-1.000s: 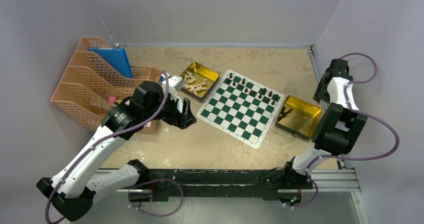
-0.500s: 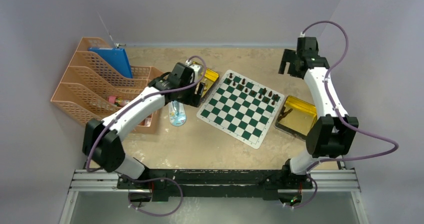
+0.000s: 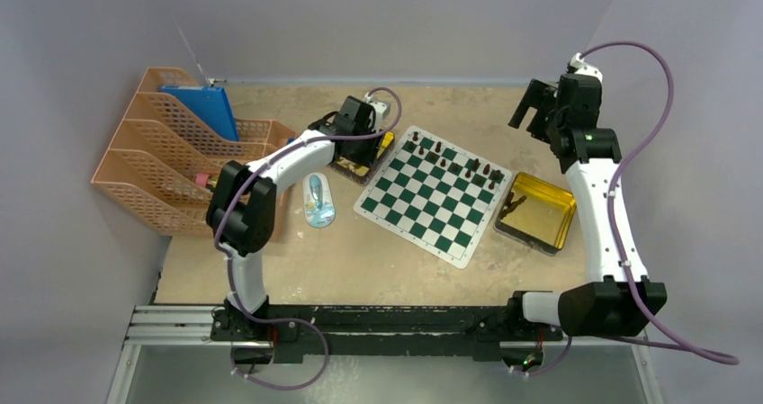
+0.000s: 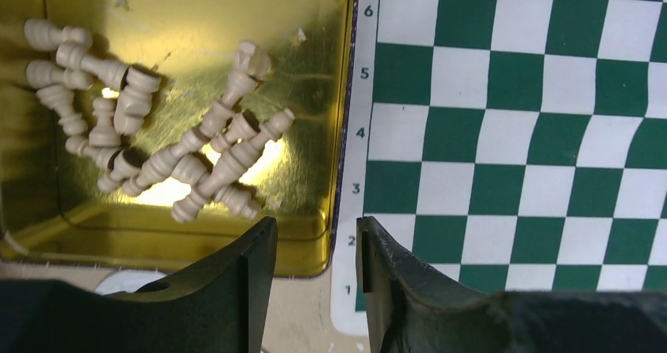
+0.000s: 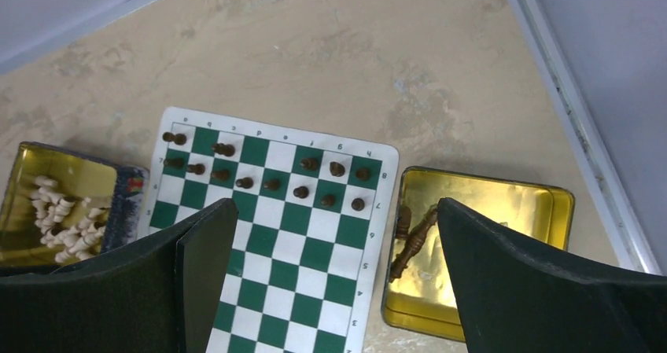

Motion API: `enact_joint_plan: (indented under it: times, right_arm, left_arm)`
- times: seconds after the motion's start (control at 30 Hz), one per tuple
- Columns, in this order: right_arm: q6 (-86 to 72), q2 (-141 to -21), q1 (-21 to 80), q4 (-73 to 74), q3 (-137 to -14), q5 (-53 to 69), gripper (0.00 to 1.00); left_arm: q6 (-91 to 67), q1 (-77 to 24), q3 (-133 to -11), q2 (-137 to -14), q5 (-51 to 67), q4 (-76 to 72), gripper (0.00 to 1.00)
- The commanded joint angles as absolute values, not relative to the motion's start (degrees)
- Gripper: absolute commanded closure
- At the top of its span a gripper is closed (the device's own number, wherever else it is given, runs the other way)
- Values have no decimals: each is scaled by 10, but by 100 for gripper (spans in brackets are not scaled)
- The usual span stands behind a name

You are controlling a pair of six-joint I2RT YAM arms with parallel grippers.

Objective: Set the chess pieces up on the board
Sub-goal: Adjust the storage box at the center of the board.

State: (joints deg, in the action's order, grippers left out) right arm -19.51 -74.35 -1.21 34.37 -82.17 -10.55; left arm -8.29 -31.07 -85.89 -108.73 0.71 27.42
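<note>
We find the flat green-and-white checked chess mat (image 3: 423,208) lying on the tan tabletop (image 3: 360,260) between two rectangular gold tins. Tiny dark brown wooden chess pieces (image 5: 271,184) stand along the two rows at its far edge, with gaps. A few more dark brown pieces (image 5: 413,243) lie in the right-hand gold tin (image 5: 488,182). Pale beige wooden pieces (image 4: 157,148) lie heaped in the left-hand gold tin (image 4: 236,31), just beside the mat's numbered border. The left gripper (image 4: 315,235) is over that tin's corner by the mat, its fingers narrowly parted with nothing between them. The right gripper (image 5: 337,207) is raised over the table's far right, jaws spread wide and empty.
</note>
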Motion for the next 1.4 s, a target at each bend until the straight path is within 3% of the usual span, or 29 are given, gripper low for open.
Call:
enact_joint_plan:
  times: [0.0, 0.3, 0.6, 0.77, 1.37]
  right_arm:
    - [-235, -742, -15, 371, -839, -69, 1]
    - [-233, -717, -15, 370, -809, -5, 8]
    - [-239, -695, -15, 381, -806, 19, 13]
    - [-241, -692, -15, 391, -805, 16, 14]
    - [-241, -685, -15, 405, -779, 7, 15]
  left_arm:
    - [-60, -309, -909, -1117, 32, 233, 60]
    - [-16, -309, -922, -1161, 22, 202, 61]
    - [38, -309, -935, -1195, 26, 186, 89]
    - [57, -309, -940, -1199, 17, 168, 98]
    - [5, -309, -993, -1229, 1, 208, 100]
